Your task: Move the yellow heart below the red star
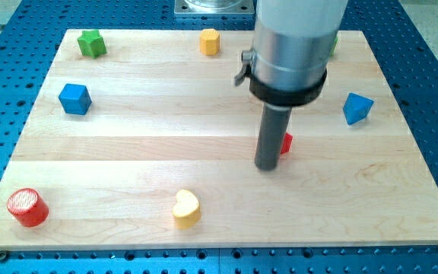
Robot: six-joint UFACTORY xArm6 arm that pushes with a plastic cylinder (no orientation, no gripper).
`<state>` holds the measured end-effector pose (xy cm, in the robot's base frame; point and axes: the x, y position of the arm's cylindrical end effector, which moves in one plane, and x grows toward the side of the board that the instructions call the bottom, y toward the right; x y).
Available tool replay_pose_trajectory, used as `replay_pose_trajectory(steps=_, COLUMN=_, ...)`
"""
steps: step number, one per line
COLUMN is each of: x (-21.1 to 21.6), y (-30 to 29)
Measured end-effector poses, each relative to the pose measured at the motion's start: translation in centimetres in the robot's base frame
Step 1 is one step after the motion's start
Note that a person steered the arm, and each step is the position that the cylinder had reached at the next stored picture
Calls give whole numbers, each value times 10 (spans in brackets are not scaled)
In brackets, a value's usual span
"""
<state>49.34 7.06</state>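
Observation:
The yellow heart [186, 208] lies near the view's bottom, left of centre, on the wooden board [143, 144]. The red star [286, 142] is mostly hidden behind my rod; only a small red edge shows at the rod's right side. My tip [266, 166] rests on the board right next to the red star, well to the right of and above the yellow heart. The arm's grey body covers the top centre-right of the view.
A green block [92, 43] sits at the top left, a yellow block [209, 41] at the top centre, a blue cube [74, 99] at the left, a blue block [357, 108] at the right, a red cylinder [27, 207] at the bottom left. A green sliver [333, 44] shows behind the arm.

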Motion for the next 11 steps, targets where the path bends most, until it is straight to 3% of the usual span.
replay_pose_trajectory(steps=1, x=-40, y=-106)
replay_pose_trajectory(steps=2, x=-5, y=-193)
replay_pose_trajectory(steps=3, x=64, y=-194)
replay_pose_trajectory(steps=4, x=97, y=-173)
replay_pose_trajectory(steps=7, x=93, y=-14)
replay_pose_trajectory(steps=8, x=78, y=-31)
replay_pose_trajectory(steps=9, x=115, y=-50)
replay_pose_trajectory(steps=11, x=125, y=-19)
